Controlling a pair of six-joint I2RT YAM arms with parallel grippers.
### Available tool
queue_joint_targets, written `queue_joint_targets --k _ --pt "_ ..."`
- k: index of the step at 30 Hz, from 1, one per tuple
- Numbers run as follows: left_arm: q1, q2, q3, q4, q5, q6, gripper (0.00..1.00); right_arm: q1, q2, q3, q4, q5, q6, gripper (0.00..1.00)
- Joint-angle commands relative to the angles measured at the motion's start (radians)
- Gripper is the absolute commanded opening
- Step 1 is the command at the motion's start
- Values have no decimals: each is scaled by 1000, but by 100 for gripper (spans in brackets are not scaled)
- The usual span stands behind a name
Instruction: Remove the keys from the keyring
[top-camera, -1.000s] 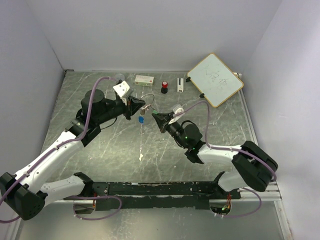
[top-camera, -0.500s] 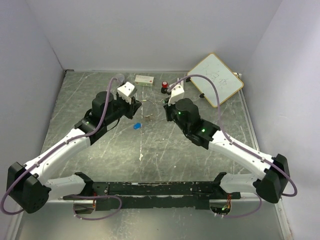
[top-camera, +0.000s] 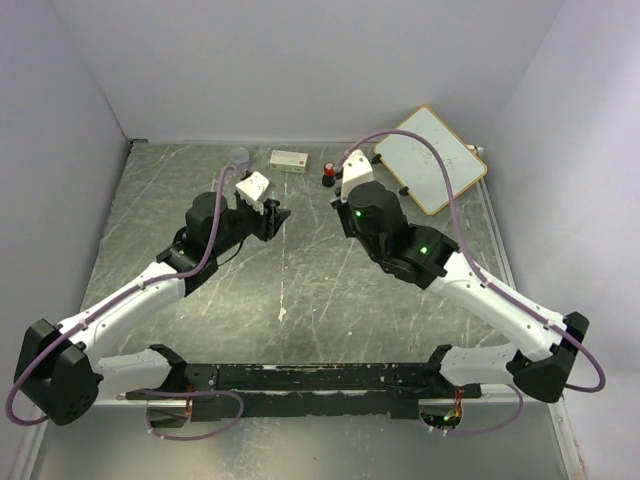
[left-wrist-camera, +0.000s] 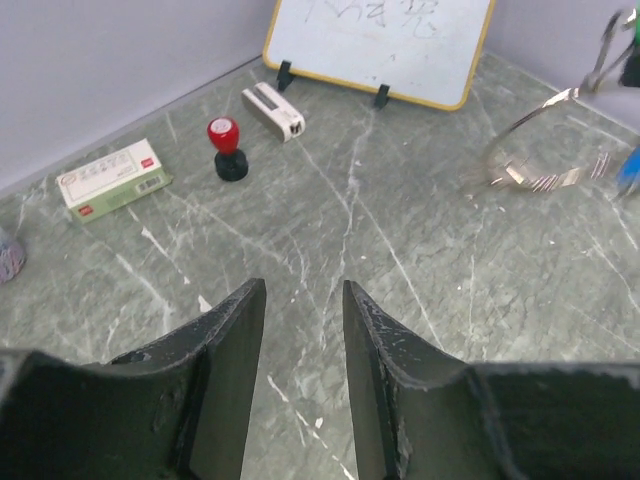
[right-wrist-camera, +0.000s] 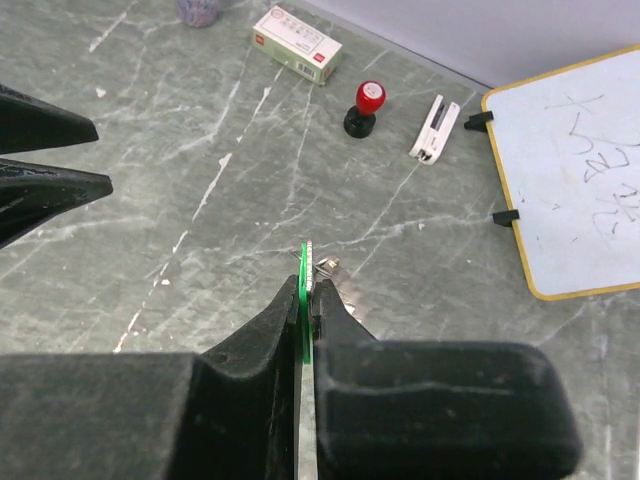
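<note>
My right gripper (right-wrist-camera: 310, 288) is shut on the green key (right-wrist-camera: 304, 275), held edge-on between its fingertips, with silver metal (right-wrist-camera: 327, 268) showing just beyond. In the left wrist view the silver keyring (left-wrist-camera: 535, 150) hangs at the far right, blurred, with a silver key blade (left-wrist-camera: 545, 181) on it. The blue key (left-wrist-camera: 630, 168) shows at the frame edge. My left gripper (left-wrist-camera: 303, 292) is open and empty above the table, well apart from the ring. In the top view the left gripper (top-camera: 276, 213) faces the right arm's wrist, which hides the keys.
A red-and-black knob (top-camera: 328, 175), a small box (top-camera: 289, 159), a white block (right-wrist-camera: 435, 128) and a leaning whiteboard (top-camera: 430, 158) stand along the back. A grey cup (top-camera: 239, 157) is behind the left gripper. Grey walls close in the table.
The left gripper has let go of the ring and moved lower, now open. The right arm has swung toward the back with the keys; the blue key no longer shows from above.
</note>
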Motion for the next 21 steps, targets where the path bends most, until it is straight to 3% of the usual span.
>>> queue_joint_targets --k 1,14,21 --pt "-6 7 -23 151 103 14 47 38 60 84 -133 87 -37 0" --pt "-6 -19 -31 225 187 -6 47 81 127 282 -339 16 -26 0" --pt "-6 -22 -49 269 262 -37 48 110 169 338 -398 51 -39 0"
